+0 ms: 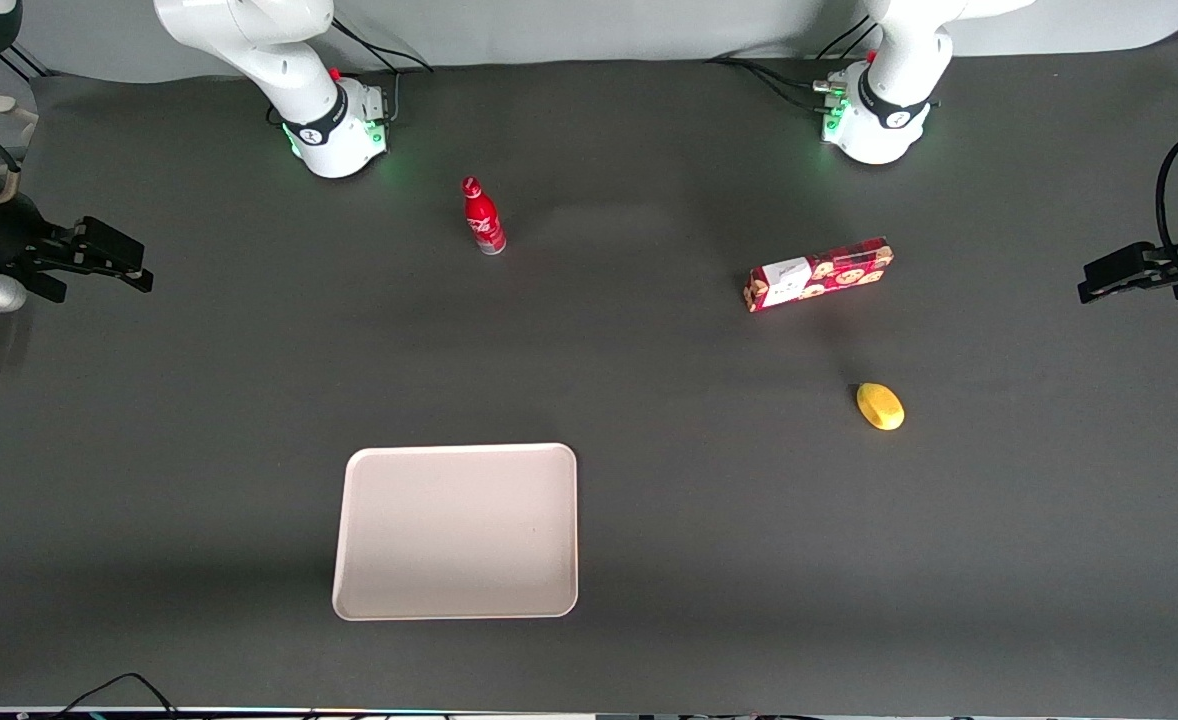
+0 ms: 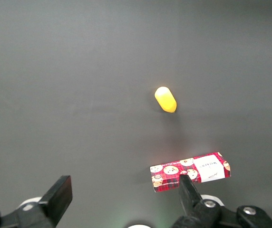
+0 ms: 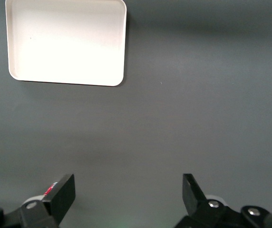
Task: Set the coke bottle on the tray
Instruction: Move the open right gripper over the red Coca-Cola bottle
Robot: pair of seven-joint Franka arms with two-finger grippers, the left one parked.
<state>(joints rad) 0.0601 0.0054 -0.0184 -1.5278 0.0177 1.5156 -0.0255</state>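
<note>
The coke bottle (image 1: 482, 216), slim and red with a red cap, stands upright on the dark table close to the working arm's base (image 1: 337, 130). The cream-white tray (image 1: 457, 530) lies flat and bare, much nearer the front camera than the bottle. My gripper (image 1: 139, 262) hovers open at the working arm's end of the table, well apart sideways from both. The right wrist view shows my gripper (image 3: 126, 187) with its fingers (image 3: 62, 192) spread wide over bare table, nothing between them. The tray (image 3: 67, 42) shows there too, and a sliver of the red bottle (image 3: 52, 190) peeks beside one finger.
A red cookie box (image 1: 817, 274) lies toward the parked arm's end of the table, with a small yellow object (image 1: 880, 406) nearer the front camera than the box. Both show in the left wrist view: the box (image 2: 190, 172) and the yellow object (image 2: 165, 99).
</note>
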